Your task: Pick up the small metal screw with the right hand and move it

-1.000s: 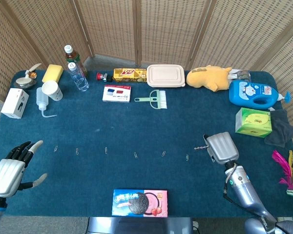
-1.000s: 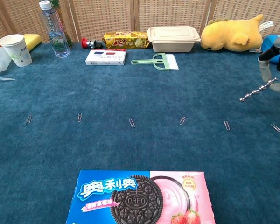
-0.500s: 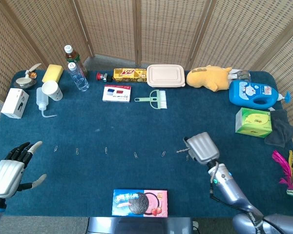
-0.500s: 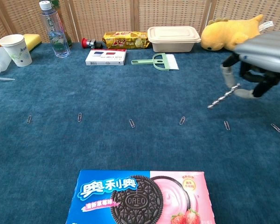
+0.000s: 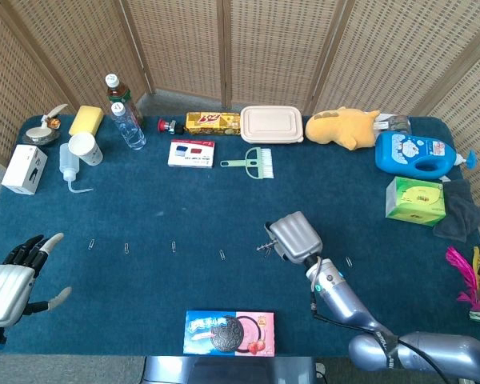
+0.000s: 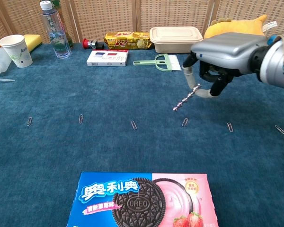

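Note:
My right hand (image 5: 294, 237) (image 6: 222, 54) hovers over the middle of the blue table and pinches a long metal screw (image 6: 187, 98) (image 5: 265, 247) between thumb and a finger. The screw slants down to the left, its tip above the carpet near a paper clip (image 6: 185, 122). My left hand (image 5: 12, 278) stays at the near left edge, fingers spread, holding nothing; the chest view does not show it.
Several paper clips (image 6: 133, 125) lie in a row across the table. An Oreo box (image 6: 139, 198) sits at the front edge. At the back stand bottles (image 5: 126, 120), a cup (image 5: 85, 148), a brush (image 5: 252, 162), a lunch box (image 5: 271, 124), a plush toy (image 5: 348, 126), a detergent bottle (image 5: 418, 154).
My right hand has carried the screw steadily leftward along the row of paper clips, from the right side to near the table's middle. The left hand has barely moved.

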Controlling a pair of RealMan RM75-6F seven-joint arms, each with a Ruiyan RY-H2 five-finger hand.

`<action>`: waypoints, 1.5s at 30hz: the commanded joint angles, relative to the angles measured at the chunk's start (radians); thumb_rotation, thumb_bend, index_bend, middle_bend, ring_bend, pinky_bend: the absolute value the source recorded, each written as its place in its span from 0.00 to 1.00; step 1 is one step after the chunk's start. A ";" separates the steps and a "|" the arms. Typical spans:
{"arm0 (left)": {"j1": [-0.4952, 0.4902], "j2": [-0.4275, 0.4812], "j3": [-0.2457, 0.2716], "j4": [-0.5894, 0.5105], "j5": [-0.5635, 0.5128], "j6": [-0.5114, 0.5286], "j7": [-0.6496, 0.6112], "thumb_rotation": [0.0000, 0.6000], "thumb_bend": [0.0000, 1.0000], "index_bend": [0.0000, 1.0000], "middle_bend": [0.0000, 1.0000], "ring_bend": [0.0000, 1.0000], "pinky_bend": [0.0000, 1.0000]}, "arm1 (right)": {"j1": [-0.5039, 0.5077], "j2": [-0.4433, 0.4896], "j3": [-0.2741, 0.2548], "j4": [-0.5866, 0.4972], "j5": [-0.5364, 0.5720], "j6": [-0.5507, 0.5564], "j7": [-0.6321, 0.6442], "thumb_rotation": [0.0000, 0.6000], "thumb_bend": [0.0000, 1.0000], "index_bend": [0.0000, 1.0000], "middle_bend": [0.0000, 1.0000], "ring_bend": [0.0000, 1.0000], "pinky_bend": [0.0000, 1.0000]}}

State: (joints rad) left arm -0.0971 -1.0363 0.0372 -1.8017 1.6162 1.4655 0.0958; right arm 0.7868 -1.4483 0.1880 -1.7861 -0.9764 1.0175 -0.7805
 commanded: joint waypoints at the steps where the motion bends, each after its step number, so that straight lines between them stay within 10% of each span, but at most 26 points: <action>1: 0.000 -0.005 0.000 0.001 0.002 0.000 -0.006 0.76 0.39 0.06 0.17 0.10 0.16 | 0.032 -0.033 0.010 0.013 0.035 -0.005 -0.021 1.00 0.40 0.77 0.95 0.97 0.86; 26: 0.028 -0.010 0.012 0.043 0.000 0.024 -0.049 0.76 0.39 0.06 0.18 0.10 0.16 | 0.184 -0.214 0.005 0.125 0.168 0.001 -0.091 1.00 0.40 0.76 0.95 0.97 0.85; 45: 0.030 -0.010 0.011 0.056 0.000 0.021 -0.059 0.77 0.39 0.06 0.17 0.10 0.16 | 0.201 -0.169 0.015 0.101 0.197 0.048 -0.082 1.00 0.40 0.76 0.95 0.96 0.85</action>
State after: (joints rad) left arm -0.0670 -1.0463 0.0487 -1.7454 1.6158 1.4865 0.0372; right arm 0.9937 -1.6356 0.2009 -1.6739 -0.7813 1.0539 -0.8674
